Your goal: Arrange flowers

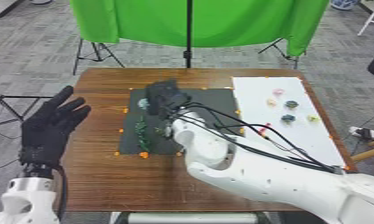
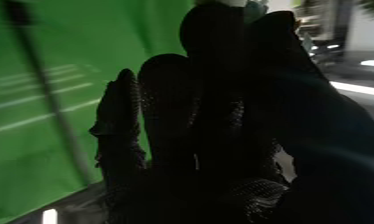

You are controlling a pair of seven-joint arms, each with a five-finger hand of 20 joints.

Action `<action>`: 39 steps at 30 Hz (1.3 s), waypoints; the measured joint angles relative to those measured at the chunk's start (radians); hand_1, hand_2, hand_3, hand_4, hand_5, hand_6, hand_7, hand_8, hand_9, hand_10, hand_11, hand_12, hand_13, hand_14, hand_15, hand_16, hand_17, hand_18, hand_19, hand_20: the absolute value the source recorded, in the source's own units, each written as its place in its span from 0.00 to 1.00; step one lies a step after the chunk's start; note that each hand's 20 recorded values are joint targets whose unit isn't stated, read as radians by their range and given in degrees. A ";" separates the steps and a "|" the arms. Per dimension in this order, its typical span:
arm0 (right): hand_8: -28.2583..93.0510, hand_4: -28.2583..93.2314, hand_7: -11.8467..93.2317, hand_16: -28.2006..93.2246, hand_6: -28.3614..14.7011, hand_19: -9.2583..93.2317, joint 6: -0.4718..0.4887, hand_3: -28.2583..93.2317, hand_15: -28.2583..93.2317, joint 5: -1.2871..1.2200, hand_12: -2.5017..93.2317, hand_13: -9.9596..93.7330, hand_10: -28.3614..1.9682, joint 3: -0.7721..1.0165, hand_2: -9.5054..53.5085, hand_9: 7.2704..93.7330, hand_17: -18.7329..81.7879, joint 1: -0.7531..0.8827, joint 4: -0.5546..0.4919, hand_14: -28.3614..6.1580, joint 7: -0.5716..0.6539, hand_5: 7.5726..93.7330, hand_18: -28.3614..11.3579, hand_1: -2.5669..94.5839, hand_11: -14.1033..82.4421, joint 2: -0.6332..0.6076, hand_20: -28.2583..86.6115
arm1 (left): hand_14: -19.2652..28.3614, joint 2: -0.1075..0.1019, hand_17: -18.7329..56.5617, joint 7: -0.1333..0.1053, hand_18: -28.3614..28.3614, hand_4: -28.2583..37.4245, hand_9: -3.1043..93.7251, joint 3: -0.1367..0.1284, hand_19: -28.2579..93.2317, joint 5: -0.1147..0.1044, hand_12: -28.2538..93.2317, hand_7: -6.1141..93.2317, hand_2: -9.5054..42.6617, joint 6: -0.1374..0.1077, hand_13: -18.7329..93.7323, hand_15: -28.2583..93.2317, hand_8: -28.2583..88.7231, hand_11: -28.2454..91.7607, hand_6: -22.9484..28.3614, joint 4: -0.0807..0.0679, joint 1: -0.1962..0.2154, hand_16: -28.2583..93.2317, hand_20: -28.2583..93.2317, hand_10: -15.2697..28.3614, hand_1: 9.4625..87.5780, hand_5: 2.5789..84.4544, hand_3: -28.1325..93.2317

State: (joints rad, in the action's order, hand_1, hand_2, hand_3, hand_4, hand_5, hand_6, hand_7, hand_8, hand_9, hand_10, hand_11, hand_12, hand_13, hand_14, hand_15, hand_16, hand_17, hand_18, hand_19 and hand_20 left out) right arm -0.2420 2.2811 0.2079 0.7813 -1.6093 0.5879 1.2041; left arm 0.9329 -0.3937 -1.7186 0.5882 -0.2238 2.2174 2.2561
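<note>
Pale bit (image 2: 255, 8), prob. part of a flower, is at the top of the wrist view, right of ctr, pinched btwn thumb and fingertip of the R hand (image 1: 168, 96). In the head view that hand is blurred, just above ctr of the frame, over the upper part of the black mat (image 1: 170, 146). By it, to the left, sits a pale flower (image 1: 143, 103); below that — left of ctr — lies a green stem (image 1: 142, 134), upright in the frame, w/ leaves. The white sheet (image 1: 254, 88), right side, bears small flowers: pink (image 1: 278, 92), peach, dark blue, blue, yellow (image 1: 313, 119), plus a red one (image 1: 263, 130) near the R arm. Both lie on the brown table (image 1: 117, 182) (orange bits dot their edges). L hand (image 1: 52, 120) is at far left, fingers straight and apart, thumb too. Green cloth (image 1: 201, 20) hangs top ctr — black stand (image 1: 188, 54) in front.
</note>
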 measured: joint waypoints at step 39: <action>0.13 0.00 0.27 0.39 0.69 0.87 0.170 0.83 0.86 -0.060 0.22 0.72 0.59 -0.057 0.00 0.82 0.40 0.041 0.009 0.55 0.047 0.76 0.08 0.41 0.61 0.060 0.67 | 1.00 0.019 0.13 0.062 0.97 0.01 0.43 0.042 0.69 0.025 0.32 0.17 0.34 0.057 0.40 0.65 0.16 0.44 0.64 -0.046 -0.112 0.16 0.34 0.84 0.17 0.47 0.88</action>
State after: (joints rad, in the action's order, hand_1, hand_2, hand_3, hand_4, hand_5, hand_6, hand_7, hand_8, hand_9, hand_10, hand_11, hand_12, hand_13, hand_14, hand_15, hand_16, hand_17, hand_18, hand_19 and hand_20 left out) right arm -0.0715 2.2207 0.1506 0.8220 -1.6003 0.6347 1.2640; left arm 0.9517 -0.3317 -1.6765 0.6127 -0.1664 2.1712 2.1439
